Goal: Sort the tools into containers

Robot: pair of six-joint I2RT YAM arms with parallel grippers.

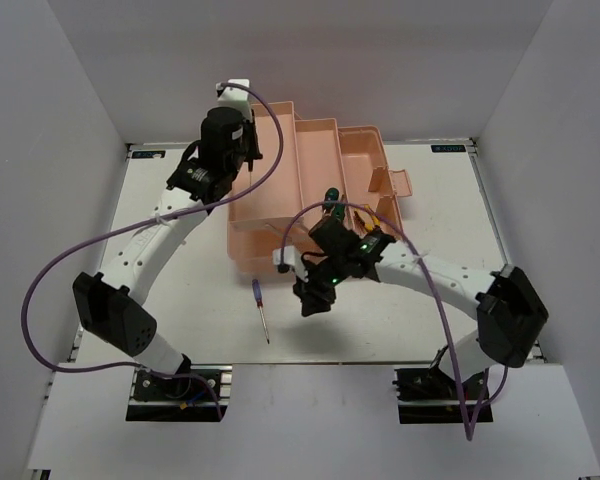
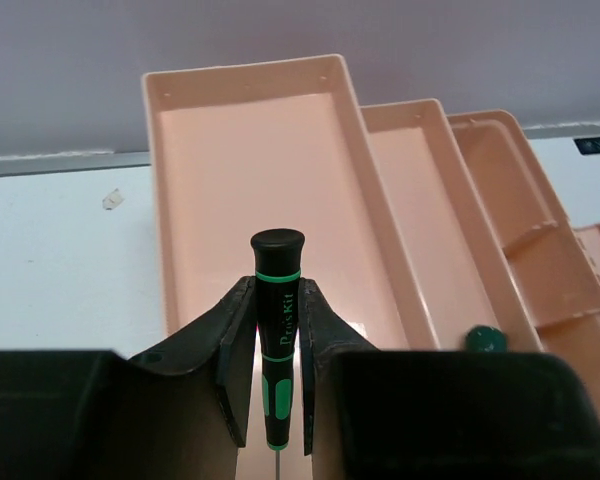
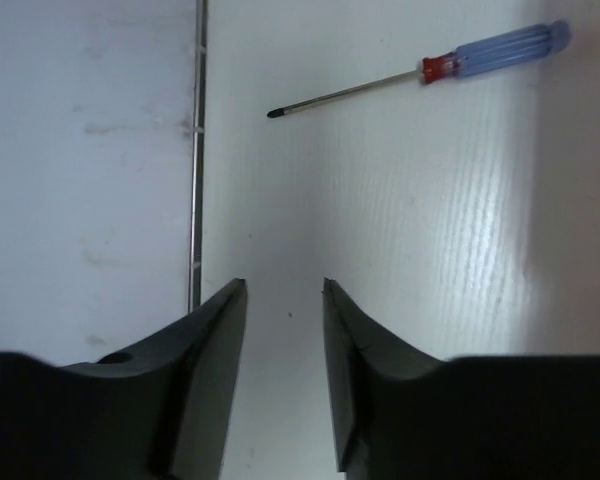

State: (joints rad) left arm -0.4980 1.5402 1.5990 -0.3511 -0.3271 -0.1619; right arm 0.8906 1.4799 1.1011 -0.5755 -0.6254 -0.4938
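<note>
1. Top view: the left gripper (image 1: pixel 232 135) hung over the toolbox (image 1: pixel 260 225); the right gripper (image 1: pixel 310 300) hovered beside the blue-handled screwdriver (image 1: pixel 261 310).
2. Left wrist: jaws clamped the dark green screwdriver (image 2: pixel 277 330) above the toolbox's largest tray.
3. Right wrist: jaws stood slightly parted and empty, with the blue-handled screwdriver lying apart on the table (image 3: pixel 430 250).

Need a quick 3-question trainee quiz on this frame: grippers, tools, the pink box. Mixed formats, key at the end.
1. True or false: the right gripper is shut on a tool.
2. The left gripper holds: A) yellow-handled pliers B) the black-and-green-handled screwdriver C) nothing.
3. Fill in: the blue-handled, red-collared screwdriver lies outside the peach-pink translucent plastic toolbox, on the white ___.

Key: 1 false, its jaws are open and empty. 2 B. 3 table.
</note>
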